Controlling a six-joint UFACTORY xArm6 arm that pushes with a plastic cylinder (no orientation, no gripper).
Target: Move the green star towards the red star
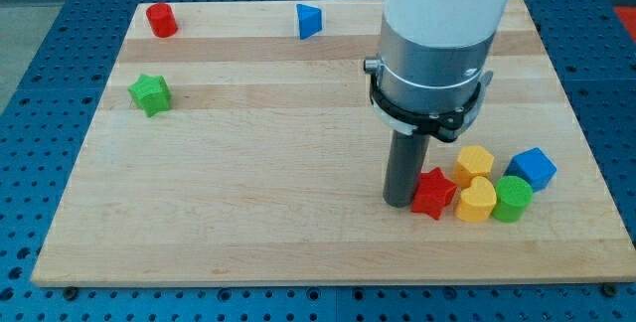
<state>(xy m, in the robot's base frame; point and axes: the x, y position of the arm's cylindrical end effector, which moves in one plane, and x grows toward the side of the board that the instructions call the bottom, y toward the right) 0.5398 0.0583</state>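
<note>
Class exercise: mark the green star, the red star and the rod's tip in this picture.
green star (150,94), camera view, centre of its top face.
red star (433,193), camera view, middle of its top face.
my tip (399,202), camera view, rod's very bottom end, touching the red star's left.

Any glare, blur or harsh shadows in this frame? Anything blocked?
Camera view: even, soft light, no glare on the board; only faint shadows under blocks such as the green star. Sharp throughout, no visible blur. The arm fills the top right, hiding the board behind it. My tip sits just left of the red star.
</note>
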